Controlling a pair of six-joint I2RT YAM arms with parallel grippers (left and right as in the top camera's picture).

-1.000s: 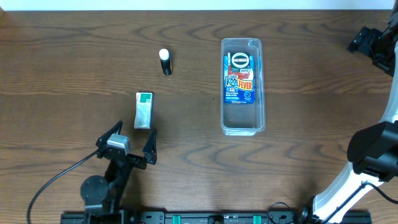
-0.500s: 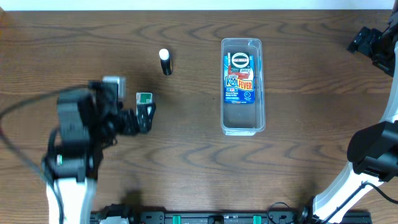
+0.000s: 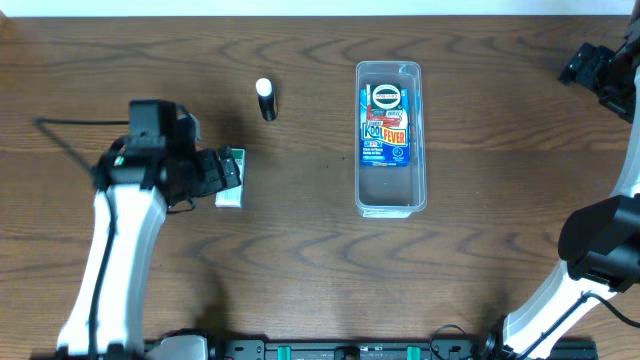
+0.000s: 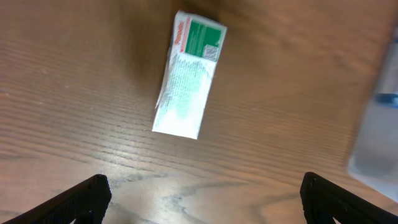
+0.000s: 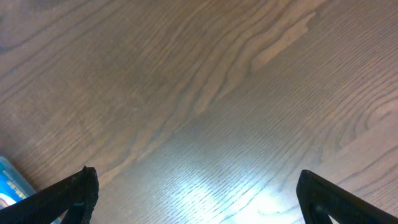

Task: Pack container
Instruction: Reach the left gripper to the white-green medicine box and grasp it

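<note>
1. We see a dark brown wooden table (image 3: 480,260) with strong grain, and a pale strip runs beyond its far edge.
2. The container (image 3: 390,138) stands right of the table's middle and nearer the far edge. Its long sides run from the far edge toward the near edge.
3. A blue Kool Fever box (image 3: 385,125) lies flat inside the container, in the part closer to the far edge, with the print facing up.
4. A small white and green carton (image 4: 188,74) lies flat on the wood in the left half of the table, well apart from the container.
5. A black tube (image 3: 265,99) with a white cap lies beyond the carton, toward the far edge.
6. The left gripper (image 3: 215,172) hovers over the side of the carton that faces the left edge. In the left wrist view its fingers (image 4: 93,193) are spread wide, holding nothing and not touching the carton.
7. The right gripper (image 3: 600,75) is at the far right corner. In its wrist view the jaws are wide apart over the wood, and nothing is between them.
</note>
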